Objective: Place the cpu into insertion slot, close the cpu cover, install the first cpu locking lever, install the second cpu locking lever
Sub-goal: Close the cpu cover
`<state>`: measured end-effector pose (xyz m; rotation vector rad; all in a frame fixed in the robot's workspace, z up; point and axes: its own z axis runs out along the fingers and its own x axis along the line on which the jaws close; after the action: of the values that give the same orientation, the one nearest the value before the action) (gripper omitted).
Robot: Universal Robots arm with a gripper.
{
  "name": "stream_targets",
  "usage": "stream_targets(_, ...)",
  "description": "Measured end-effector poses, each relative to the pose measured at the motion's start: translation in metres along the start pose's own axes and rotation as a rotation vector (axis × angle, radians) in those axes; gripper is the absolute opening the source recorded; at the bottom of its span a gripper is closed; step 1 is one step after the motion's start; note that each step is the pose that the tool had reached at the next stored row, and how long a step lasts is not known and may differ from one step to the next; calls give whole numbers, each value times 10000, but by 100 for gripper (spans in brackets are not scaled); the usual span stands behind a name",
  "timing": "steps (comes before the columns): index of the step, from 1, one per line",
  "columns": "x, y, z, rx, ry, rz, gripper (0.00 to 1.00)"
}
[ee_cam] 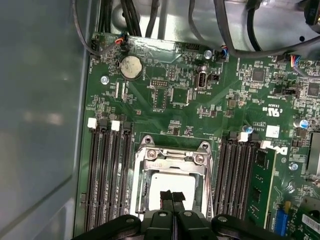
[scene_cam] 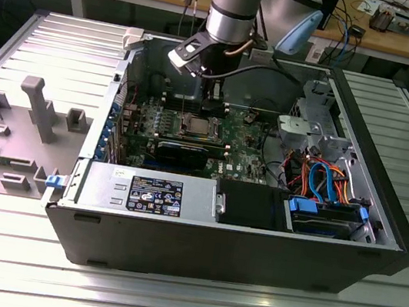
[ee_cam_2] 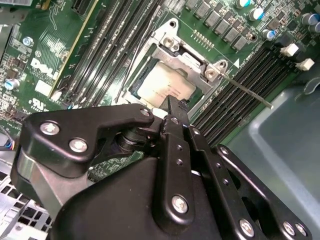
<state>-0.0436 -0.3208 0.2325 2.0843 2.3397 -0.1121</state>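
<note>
The cpu (ee_cam: 159, 181) lies in the insertion slot (scene_cam: 197, 127) on the green motherboard, its pale metal top showing through the window of the cpu cover (ee_cam: 170, 157). The silvery cover (ee_cam_2: 187, 57) lies flat over the chip (ee_cam_2: 160, 85). My gripper (ee_cam: 172, 194) hangs just above the chip with its two black fingers pressed together and nothing between them. In the exterior view the gripper (scene_cam: 212, 92) reaches down into the open computer case over the socket. One thin locking lever (ee_cam_2: 247, 92) sticks out from the socket's corner across the memory slots; another thin rod (ee_cam_2: 132, 65) runs along the opposite side.
Long black memory slots (ee_cam: 107, 170) flank the socket on both sides. The grey case wall (ee_cam: 40, 110) stands close beside them. Cables (scene_cam: 317, 179), a drive bay (scene_cam: 323, 217) and the power supply (scene_cam: 152, 192) fill the case's other parts. A grey fixture tray (scene_cam: 23, 117) lies outside, at the exterior view's left.
</note>
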Motion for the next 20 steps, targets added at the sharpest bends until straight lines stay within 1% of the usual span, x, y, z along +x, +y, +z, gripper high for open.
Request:
stream_targets(8,9,-59,50,0,-1,0,11)
stream_targets(13,18,-117,86,1,-1,0,11)
stream_targets(14,21,-134,97,0,0,1,11)
stream_targets(17,26,-160,123,0,0,1,11)
stream_targets(20,29,-173,154,0,0,0,11)
